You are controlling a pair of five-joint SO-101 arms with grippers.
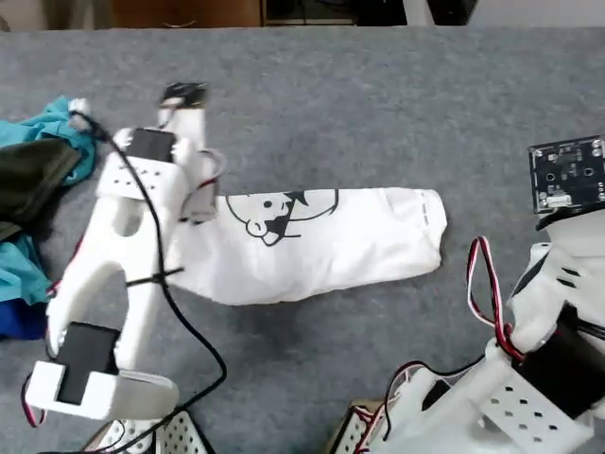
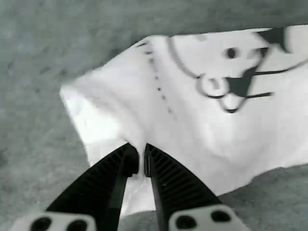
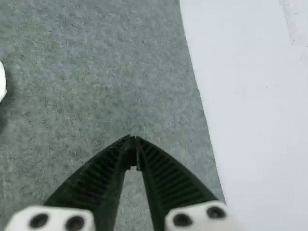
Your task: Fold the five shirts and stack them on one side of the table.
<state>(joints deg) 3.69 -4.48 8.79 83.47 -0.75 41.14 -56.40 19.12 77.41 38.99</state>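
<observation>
One white shirt (image 1: 321, 246) we see lying on the grey table (image 1: 378, 104), left gripper (image 2: 140, 161) clamped on its edge, right gripper (image 3: 134, 153) fingers together well off to its right

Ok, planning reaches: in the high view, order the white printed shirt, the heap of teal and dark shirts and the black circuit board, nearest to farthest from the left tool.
1. White printed shirt: pinched in the left tool.
2. Heap of teal and dark shirts: view's left edge.
3. Black circuit board: view's far right.
</observation>
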